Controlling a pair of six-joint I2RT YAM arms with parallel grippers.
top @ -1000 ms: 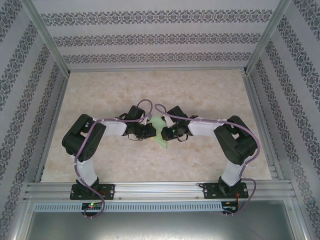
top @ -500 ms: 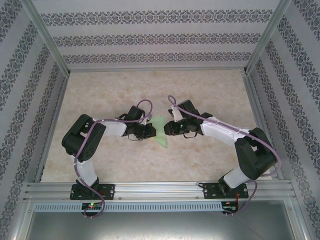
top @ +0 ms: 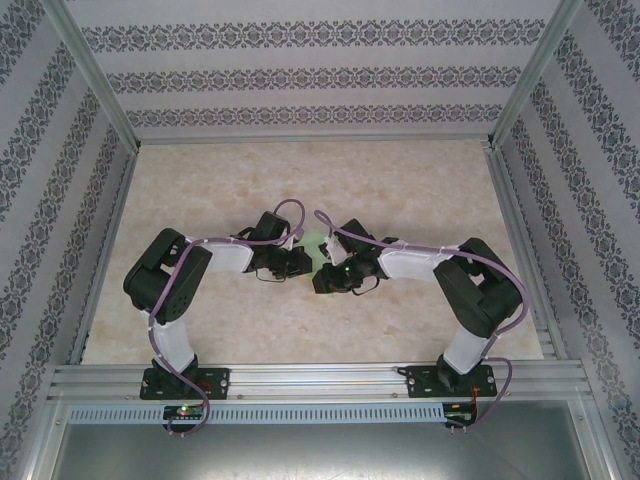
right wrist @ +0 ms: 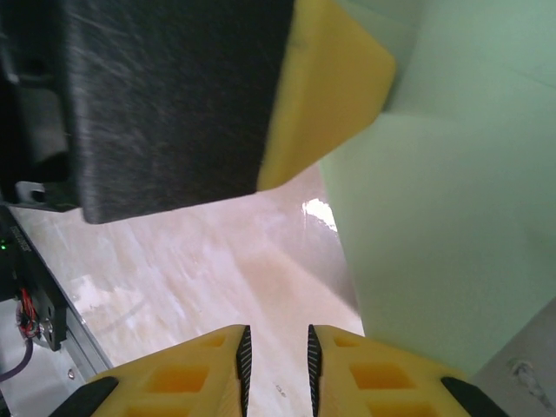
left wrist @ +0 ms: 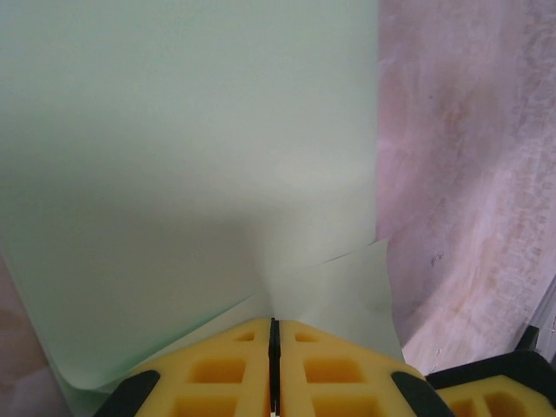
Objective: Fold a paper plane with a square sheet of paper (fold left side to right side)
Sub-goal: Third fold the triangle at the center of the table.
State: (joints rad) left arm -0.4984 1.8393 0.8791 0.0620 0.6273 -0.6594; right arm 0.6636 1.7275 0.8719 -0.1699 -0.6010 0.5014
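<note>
I see the sheet of paper (left wrist: 174, 174), plain pale mint, ahead of my yellow left fingers (left wrist: 217, 375); the table (top: 400, 180) is marbled beige.

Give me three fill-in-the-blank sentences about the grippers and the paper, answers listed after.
1. The left gripper is shut on the pale ____ sheet of paper.
2. The right gripper stands slightly open with ____ between its fingers.
3. The fingers of both grippers are ____ in colour.
Missing words: green; nothing; yellow.
</note>
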